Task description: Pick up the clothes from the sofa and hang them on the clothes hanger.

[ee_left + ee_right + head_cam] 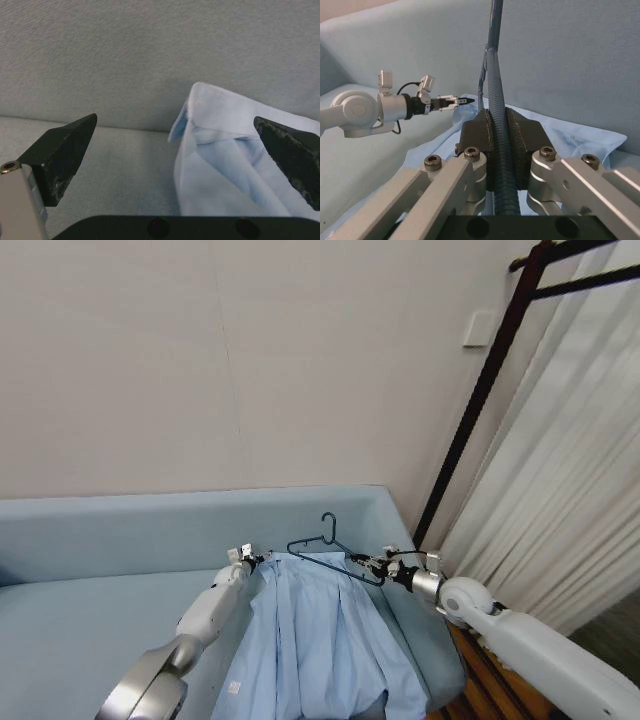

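Blue shirt lies on sofa, collar just ahead of left gripper, fingers spread. Right gripper clamped on hanger, beside collar. Step: inserting hanger. Next: left must pinch collar.

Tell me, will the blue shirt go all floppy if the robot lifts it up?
Probably floppy: the shirt lies in soft folds on the sofa, so it would likely droop from wherever it is pinched. It looks thin, so probably light. The hanger, clamped in the right gripper, looks like stiff plastic and should keep its shape.
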Controlling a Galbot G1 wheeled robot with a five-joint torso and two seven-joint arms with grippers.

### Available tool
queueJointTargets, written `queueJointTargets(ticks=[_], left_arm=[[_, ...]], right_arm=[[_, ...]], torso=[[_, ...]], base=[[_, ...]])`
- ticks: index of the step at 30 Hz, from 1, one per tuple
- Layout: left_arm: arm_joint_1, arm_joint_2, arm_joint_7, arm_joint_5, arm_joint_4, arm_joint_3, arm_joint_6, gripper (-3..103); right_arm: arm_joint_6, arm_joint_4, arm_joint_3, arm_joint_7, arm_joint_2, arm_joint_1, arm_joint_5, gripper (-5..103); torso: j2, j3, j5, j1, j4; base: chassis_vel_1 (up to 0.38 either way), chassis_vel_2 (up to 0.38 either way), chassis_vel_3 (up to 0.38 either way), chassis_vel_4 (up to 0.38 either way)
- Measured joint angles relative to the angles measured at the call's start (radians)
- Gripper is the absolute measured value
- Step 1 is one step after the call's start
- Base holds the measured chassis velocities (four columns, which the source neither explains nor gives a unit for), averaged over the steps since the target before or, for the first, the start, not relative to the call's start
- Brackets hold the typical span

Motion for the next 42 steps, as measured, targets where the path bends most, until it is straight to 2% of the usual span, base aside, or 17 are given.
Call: queueJointTargets(ticks=[2,4,5,9,10,16,20,21,22,26,28,31,32,34,38,40,42], left_arm=[[0.0,0.0,0.003,0.001,0.01,-0.002,-0.002,101],[-0.004,0.0,0.014,0.004,0.024,-0.002,-0.005,92],[-0.004,0.0,0.014,0.004,0.024,-0.002,-0.005,92],[-0.013,-0.001,0.04,0.011,0.049,0.003,-0.005,70],[-0.013,-0.001,0.04,0.011,0.049,0.003,-0.005,70],[-0.019,-0.003,0.087,0.016,0.064,0.005,-0.004,49],[-0.019,-0.013,0.098,0.019,0.077,0.003,-0.004,60],[-0.019,-0.016,0.099,0.021,0.081,0.0,-0.004,68],[-0.019,-0.019,0.102,0.024,0.082,-0.005,-0.004,68],[-0.013,-0.02,0.126,0.038,0.08,-0.019,-0.004,57],[-0.01,-0.021,0.136,0.042,0.078,-0.031,-0.005,46],[-0.009,-0.021,0.139,0.043,0.075,-0.038,-0.006,42],[-0.005,-0.021,0.14,0.044,0.071,-0.045,-0.006,30],[-0.002,-0.021,0.14,0.045,0.067,-0.049,-0.006,30],[0.013,-0.013,0.15,0.055,0.049,-0.056,-0.005,9],[0.014,-0.011,0.15,0.057,0.045,-0.057,-0.005,9],[0.014,-0.011,0.147,0.058,0.041,-0.061,-0.004,2]], right_arm=[[0.002,-0.004,0.0,0.0,-0.003,0.0,0.001,8],[0.004,-0.005,0.001,0.003,-0.003,-0.001,0.002,8],[0.004,-0.005,0.001,0.003,-0.003,-0.001,0.002,8],[0.005,0.001,0.001,0.01,-0.001,-0.004,0.004,8],[0.005,0.001,0.001,0.01,-0.001,-0.004,0.004,8],[0.005,0.012,-0.003,0.016,-0.004,-0.004,0.004,8],[0.004,0.024,-0.003,0.018,-0.016,-0.006,0.006,8],[0.004,0.027,-0.003,0.018,-0.019,-0.009,0.006,8],[0.004,0.029,-0.003,0.019,-0.021,-0.012,0.006,8],[0.004,0.039,-0.001,0.019,-0.029,-0.021,0.006,8],[0.004,0.051,-0.001,0.019,-0.034,-0.025,0.006,8],[0.004,0.056,-0.001,0.019,-0.034,-0.025,0.006,8],[0.004,0.06,-0.001,0.019,-0.034,-0.025,0.006,8],[0.003,0.063,-0.001,0.02,-0.034,-0.025,0.006,8],[0.003,0.075,0.002,0.026,-0.034,-0.034,0.006,8],[0.003,0.078,0.006,0.027,-0.035,-0.038,0.006,8],[0.003,0.081,0.013,0.03,-0.036,-0.043,0.006,8]], torso=[[0.0,0.0,0.0001,0.0,-0.0002],[0.0,0.0,0.0001,0.0,-0.0002],[0.0,0.0,0.0001,0.0,-0.0002],[0.0,0.0,0.0,0.0,-0.0003],[0.0,0.0,0.0,0.0,-0.0003],[0.0,0.0,0.0001,0.0,-0.0002],[0.0,0.0,0.0,0.0,-0.0002],[0.0,0.0,0.0,0.0,-0.0003],[0.0,0.0,0.0001,0.0,-0.0004],[0.0,0.0,0.0001,0.0,-0.0004],[0.0,0.0,0.0001,0.0,-0.0003],[0.0,0.0,0.0001,0.0,-0.0003],[0.0,0.0,0.0,0.0,-0.0002],[0.0,0.0,0.0001,0.0,-0.0002],[0.0,0.0,0.0001,0.0,-0.0002],[0.0,0.0,0.0001,0.0,0.0],[0.0,0.0,0.0,0.0,-0.0002]], base=[[0.0,0.0,0.0,0.0],[0.0,0.0,0.0,0.0],[0.0,0.0,0.0,0.0],[0.0,0.0,0.0,0.0],[0.0,0.0,0.0,0.0],[0.0,0.0,0.0,0.0],[0.0,0.0,0.0,0.0],[0.0,0.0,0.0,0.0],[0.0,0.0,0.0,0.0],[0.0,0.0,0.0,0.0],[0.0,0.0,0.0,0.0],[0.0,0.0,0.0,0.0],[0.0,0.0,0.0,0.0],[0.0,0.0,0.0,0.0],[0.0,0.0,0.0,0.0],[0.0,0.0,0.0,0.0],[0.0,0.0,0.0,0.0]])
